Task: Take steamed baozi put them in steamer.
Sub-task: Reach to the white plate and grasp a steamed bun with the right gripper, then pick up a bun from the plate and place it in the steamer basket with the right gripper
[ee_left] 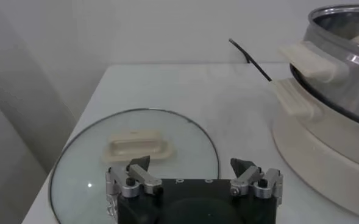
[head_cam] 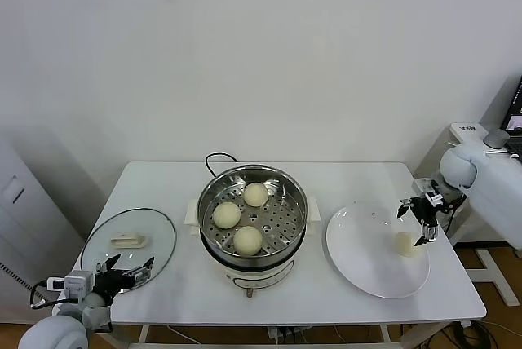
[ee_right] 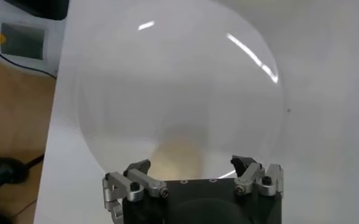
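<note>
A: Where are the baozi?
B: Three baozi (head_cam: 247, 239) lie on the perforated tray inside the steamer (head_cam: 208, 202), which stands at the middle of the white surface (head_cam: 163, 178). The fourth bun (head_cam: 405, 243) rests on the white plate (head_cam: 359, 251), toward the plate's right edge, to the right of the steamer.

A: And the right claw?
B: The right claw (head_cam: 422, 223) hangs just above the fourth bun, fingers spread wide, grasping nothing. In its wrist view the bun (ee_right: 178, 155) shows blurred on the plate (ee_right: 179, 79), just ahead of the two fingertips (ee_right: 141, 167).

A: The left claw?
B: The left claw (head_cam: 130, 270) sits low at the front left corner of the surface, released, fingers apart and empty. It is at the near rim of the glass lid (head_cam: 155, 235), which lies flat to the left of the steamer with its white handle (head_cam: 127, 240) up.

A: Anything else?
B: A black cord (head_cam: 216, 157) runs from behind the steamer.
</note>
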{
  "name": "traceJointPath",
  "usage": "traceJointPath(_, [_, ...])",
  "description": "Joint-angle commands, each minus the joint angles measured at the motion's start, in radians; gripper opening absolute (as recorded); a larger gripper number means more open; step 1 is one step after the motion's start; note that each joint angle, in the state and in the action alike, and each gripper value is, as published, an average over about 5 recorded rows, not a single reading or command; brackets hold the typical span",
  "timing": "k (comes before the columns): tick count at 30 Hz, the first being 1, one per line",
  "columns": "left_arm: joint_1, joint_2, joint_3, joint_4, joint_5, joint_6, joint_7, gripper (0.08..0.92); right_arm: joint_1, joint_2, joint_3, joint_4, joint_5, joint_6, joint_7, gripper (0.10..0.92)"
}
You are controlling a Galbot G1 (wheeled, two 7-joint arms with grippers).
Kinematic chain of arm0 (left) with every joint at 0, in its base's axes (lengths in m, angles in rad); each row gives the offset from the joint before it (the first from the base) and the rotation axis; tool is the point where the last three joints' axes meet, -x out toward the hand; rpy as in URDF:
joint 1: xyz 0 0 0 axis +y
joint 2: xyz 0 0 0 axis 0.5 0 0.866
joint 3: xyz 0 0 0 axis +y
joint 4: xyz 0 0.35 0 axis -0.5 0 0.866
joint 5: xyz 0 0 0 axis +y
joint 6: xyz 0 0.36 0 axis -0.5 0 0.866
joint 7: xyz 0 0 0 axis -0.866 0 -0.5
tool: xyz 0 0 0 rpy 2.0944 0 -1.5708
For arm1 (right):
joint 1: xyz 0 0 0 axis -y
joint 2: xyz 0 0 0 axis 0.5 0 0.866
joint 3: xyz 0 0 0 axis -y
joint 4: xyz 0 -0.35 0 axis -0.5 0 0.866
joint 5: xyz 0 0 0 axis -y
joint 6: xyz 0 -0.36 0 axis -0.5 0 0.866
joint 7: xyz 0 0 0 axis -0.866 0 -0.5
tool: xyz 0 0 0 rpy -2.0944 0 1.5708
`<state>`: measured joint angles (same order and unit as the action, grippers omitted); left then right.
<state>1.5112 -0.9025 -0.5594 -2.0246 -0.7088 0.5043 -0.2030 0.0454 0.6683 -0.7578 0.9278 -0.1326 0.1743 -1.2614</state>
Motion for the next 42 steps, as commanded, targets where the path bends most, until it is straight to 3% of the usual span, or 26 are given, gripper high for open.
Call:
traceJointPath(1, [0.002,0.000,0.000,0.002,0.000,-0.001,0.000,0.823,-0.100,0.034,0.088,-0.062,-0.089,0.006,0.021,0.823])
traceJointPath(10, [0.004,-0.003,0.002,0.002,0.001,-0.003,0.001,0.823,-0.118,0.086,0.119,-0.120,-0.142,0.018,0.045,0.809])
traceJointPath(19, [0.005,-0.004,0.002,0.002,0.001,-0.004,0.002,0.823,-0.135,0.104,0.152,-0.147,-0.159,0.019,0.043,0.674])
traceJointPath(25, [0.005,-0.004,0.000,0.000,0.001,-0.004,0.001,0.823,-0.127,0.093,0.159,-0.126,-0.152,0.024,0.041,0.539])
traceJointPath(30, [0.006,-0.003,-0.001,-0.005,0.002,-0.002,0.000,0.823,-0.097,0.065,0.134,-0.072,-0.131,0.021,0.028,0.493])
traceJointPath(34, [0.008,-0.002,-0.004,-0.008,0.002,0.000,-0.001,0.823,-0.025,0.011,0.043,0.004,-0.017,-0.006,0.006,0.485])
traceJointPath(42, [0.010,0.002,-0.008,-0.012,0.003,0.002,-0.003,0.823,0.406,-0.073,-0.426,0.179,0.432,-0.171,-0.039,0.484])
